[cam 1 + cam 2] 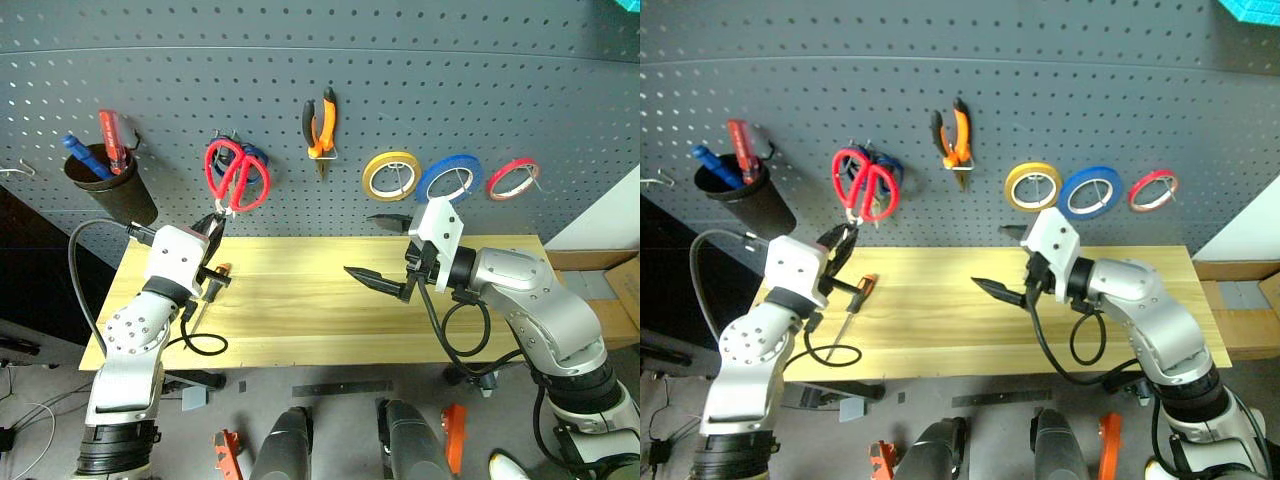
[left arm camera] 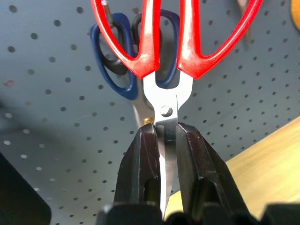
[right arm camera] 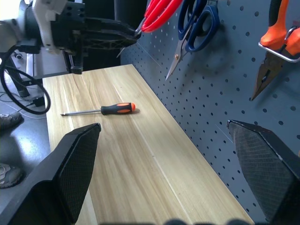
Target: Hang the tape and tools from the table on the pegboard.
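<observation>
Clamped on the steel blades of the red-handled scissors (image 2: pixel 166 56), the left gripper (image 1: pixel 213 232) is holding them upright with the two red loops raised against the dark grey perforated pegboard (image 1: pixel 400 90), directly in front of a pair of blue-handled scissors (image 2: pixel 115 70) that is hanging there; whether a loop is sitting over a hook cannot be told. The right gripper (image 1: pixel 385 252) is hanging with its jaws spread wide and gripping nothing, over the middle of the light plank-grained wooden table (image 1: pixel 320 320). To finish this step well, I judge the left arm should be lowering the scissors until a loop is settling fully on a hook, and letting go only once the weight is clearly resting there, so they are not dropping blade-first. Seen from the head, the orange-and-black-handled pliers (image 1: pixel 320 128) are hanging at about 2 o'clock from the red scissors, and the thin blue ring of tape (image 1: pixel 450 180) is sitting on its hook at 3 o'clock between a yellow roll (image 1: pixel 391 176) and a red roll (image 1: pixel 513 179). The slim black-and-orange-handled screwdriver (image 3: pixel 101 110) is lying on the table near the board, at about 6 o'clock below the left gripper, so it appears to be the one tool left. The tabletop between the two arms is lying bare, giving the left arm room to draw back towards 6 o'clock, though the black cup (image 1: pixel 110 185) of screwdrivers at 9 o'clock is crowding that side
</observation>
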Robot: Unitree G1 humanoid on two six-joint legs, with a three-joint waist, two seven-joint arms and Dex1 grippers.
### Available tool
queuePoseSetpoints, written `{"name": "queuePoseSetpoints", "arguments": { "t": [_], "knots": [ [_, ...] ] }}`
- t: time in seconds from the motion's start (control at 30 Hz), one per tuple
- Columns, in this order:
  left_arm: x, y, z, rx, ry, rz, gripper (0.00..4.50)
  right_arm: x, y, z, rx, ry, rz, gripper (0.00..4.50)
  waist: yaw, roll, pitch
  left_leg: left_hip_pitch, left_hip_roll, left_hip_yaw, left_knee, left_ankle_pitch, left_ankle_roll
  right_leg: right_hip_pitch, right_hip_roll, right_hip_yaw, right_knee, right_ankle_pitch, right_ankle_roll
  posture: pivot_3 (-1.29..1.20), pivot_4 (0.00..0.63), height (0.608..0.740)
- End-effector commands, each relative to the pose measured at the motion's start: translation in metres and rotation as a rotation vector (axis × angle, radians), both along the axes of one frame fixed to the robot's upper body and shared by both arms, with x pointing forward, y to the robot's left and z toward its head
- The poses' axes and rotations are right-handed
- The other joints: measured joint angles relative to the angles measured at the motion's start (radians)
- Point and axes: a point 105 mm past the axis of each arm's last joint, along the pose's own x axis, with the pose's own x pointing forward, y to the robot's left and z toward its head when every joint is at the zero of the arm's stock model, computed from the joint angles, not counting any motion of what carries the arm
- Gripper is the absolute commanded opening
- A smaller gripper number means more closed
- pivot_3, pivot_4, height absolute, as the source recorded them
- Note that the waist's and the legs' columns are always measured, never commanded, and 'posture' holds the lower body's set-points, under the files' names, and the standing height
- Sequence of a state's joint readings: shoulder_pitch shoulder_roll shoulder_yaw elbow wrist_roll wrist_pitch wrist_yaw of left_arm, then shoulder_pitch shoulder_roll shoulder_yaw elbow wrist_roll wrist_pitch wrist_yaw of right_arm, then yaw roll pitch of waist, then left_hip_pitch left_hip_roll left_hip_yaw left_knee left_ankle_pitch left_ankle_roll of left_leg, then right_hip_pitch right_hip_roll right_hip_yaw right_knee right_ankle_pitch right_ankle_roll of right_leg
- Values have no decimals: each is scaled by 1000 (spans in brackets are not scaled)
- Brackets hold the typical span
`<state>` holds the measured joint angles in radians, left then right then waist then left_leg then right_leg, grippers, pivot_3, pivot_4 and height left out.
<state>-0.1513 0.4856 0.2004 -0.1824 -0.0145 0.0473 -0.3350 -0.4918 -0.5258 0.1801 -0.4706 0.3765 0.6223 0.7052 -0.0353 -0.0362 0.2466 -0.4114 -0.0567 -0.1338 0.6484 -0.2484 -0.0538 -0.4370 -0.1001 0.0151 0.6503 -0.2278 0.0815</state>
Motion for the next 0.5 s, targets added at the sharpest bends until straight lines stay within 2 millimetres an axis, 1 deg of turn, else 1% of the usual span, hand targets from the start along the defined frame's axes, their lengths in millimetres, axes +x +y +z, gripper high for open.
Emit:
{"name": "queuePoseSetpoints", "arguments": {
  "t": [0.03,0.17,0.33,0.5],
  "knots": [
    [7,8,5,-6,-12,56,208,-5,5,19,44,-65,30,4500,0,0,0,0,0,0,0,0,0,0,0,0,0,0,0,-79,200,740],
    [16,7,1,-13,8,69,208,-6,12,33,92,-104,45,4500,-7,0,0,1,0,0,1,0,0,0,0,0,2,0,0,-85,204,740],
    [19,6,-7,1,42,65,208,-6,18,52,127,-198,31,4500,-17,0,0,1,0,0,1,0,0,0,0,1,3,0,0,-92,209,740],
    [22,9,-11,15,54,82,208,-4,21,56,138,-213,15,4500,-19,0,0,2,0,0,2,0,0,-1,0,0,6,0,0,-95,211,740]
  ]
}}
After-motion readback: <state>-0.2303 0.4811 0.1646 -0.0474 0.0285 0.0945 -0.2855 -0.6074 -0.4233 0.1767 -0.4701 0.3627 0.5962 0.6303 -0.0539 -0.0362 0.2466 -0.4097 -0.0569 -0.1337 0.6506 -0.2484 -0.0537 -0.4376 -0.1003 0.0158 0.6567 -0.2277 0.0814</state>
